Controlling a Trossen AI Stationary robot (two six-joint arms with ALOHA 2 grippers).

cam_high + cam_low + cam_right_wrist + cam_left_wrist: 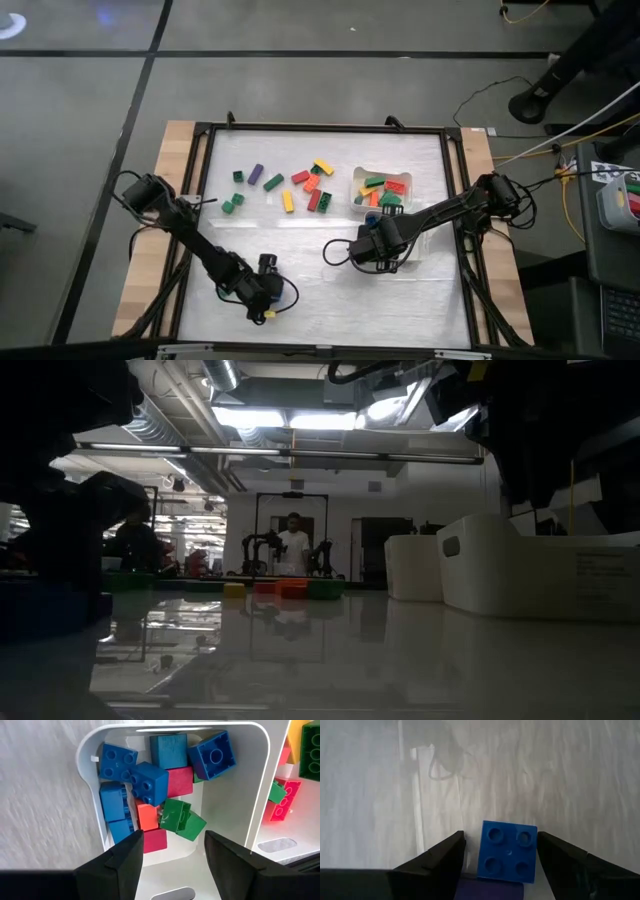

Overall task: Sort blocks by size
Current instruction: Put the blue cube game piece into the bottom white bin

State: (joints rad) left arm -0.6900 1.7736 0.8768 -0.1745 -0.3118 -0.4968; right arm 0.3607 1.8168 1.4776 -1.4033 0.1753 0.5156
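A blue four-stud brick [507,852] lies studs up on the table. My left gripper [502,862] is open near the table's front [265,295], with one finger on each side of the brick. My right gripper [172,855] is open and empty above a white tray [220,795]. That tray holds several short cubes [145,782] in blue, red, green and orange. It is mostly hidden under the gripper [378,243] in the high view. Loose blocks [300,185] lie on the far half of the table.
A second white tray [383,190] with longer red, green and yellow bars stands just beyond the first. It also shows in the right wrist view [295,775]. The black frame [320,128] rims the table. A person [292,540] stands far off in the room.
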